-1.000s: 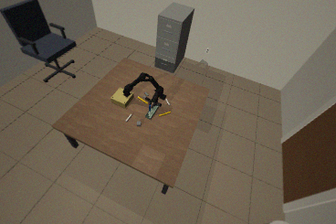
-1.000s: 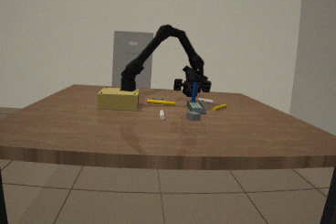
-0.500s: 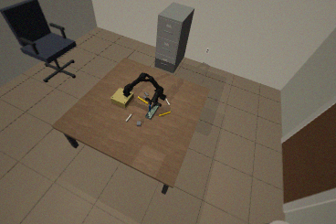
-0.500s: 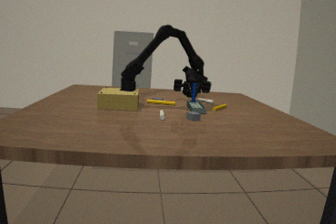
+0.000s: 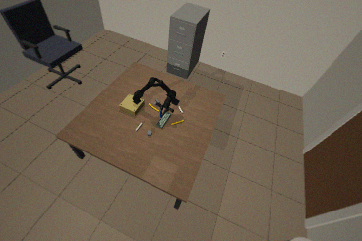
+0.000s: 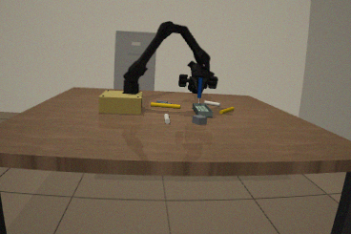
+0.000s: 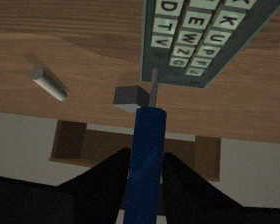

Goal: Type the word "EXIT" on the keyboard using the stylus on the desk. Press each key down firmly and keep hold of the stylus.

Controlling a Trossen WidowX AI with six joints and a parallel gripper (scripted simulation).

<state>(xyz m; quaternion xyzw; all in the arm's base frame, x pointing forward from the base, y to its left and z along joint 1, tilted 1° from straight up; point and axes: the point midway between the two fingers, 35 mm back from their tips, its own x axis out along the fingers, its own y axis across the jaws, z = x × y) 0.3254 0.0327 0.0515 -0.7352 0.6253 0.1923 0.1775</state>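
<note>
My gripper (image 5: 161,111) (image 6: 199,80) (image 7: 146,157) is shut on the blue stylus (image 6: 199,90) (image 7: 148,145), which points down with its thin grey tip showing. The green keyboard (image 5: 163,120) (image 6: 208,115) (image 7: 147,65) lies on the desk below the gripper. In the wrist view the tip lines up with the keyboard's bare border, just past the V key (image 7: 161,41) and left of the G key (image 7: 178,62). Whether the tip touches anything cannot be told. Some of the E and T keys' rows show; I and X are not clearly readable.
A grey block (image 5: 150,133) (image 6: 199,120) (image 7: 130,96) and a white stick (image 5: 139,127) (image 6: 167,118) (image 7: 52,86) lie near the keyboard. Yellow sticks (image 5: 177,122) (image 6: 165,105) and another white stick (image 5: 180,109) (image 6: 212,103) lie around it. A yellow box (image 5: 132,106) (image 6: 120,103) stands at the arm's base.
</note>
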